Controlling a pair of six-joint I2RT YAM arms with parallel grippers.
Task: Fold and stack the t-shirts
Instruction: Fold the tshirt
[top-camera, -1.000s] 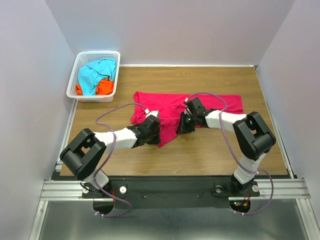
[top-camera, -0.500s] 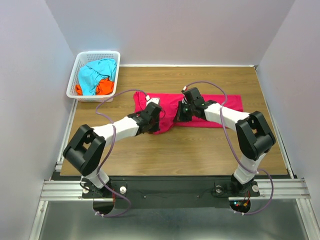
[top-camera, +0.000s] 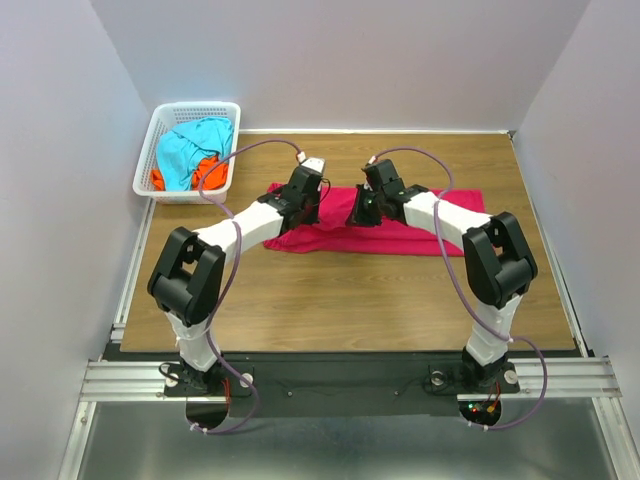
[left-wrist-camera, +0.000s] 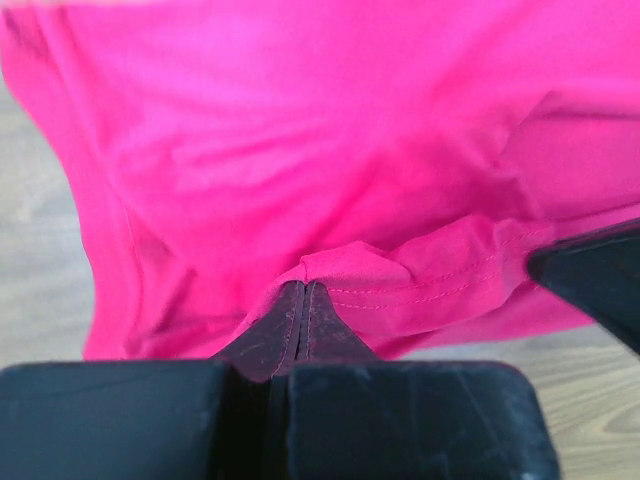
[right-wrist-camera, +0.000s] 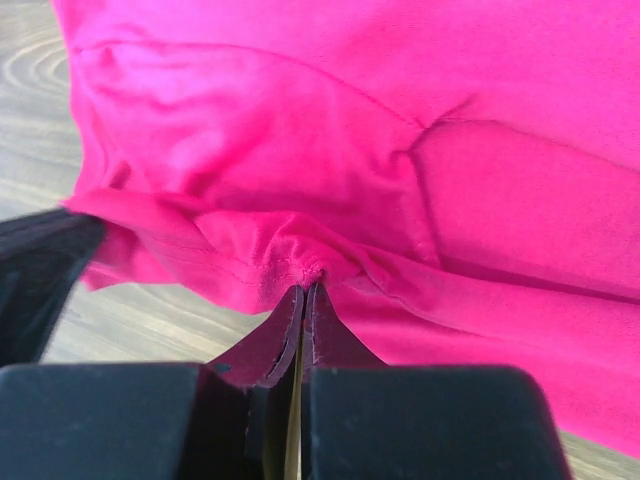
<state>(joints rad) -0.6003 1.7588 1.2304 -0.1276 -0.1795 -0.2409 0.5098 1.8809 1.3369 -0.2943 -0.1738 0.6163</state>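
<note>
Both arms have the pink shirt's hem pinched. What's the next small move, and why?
Probably lower both and release. The left gripper and right gripper each pinch the hem of the crimson-pink shirt, and from above they sit near its far edge, so the fold looks nearly laid over.

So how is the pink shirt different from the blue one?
The pink shirt lies stretched out on the table; the blue shirt sits crumpled in the basket. The left pincer and right pincer are shut on the pink shirt; nothing holds the blue shirt. Both are soft cloth.

Wooden table (top-camera: 350, 300); crimson t-shirt (top-camera: 335, 238), white basket (top-camera: 183, 197)
</note>
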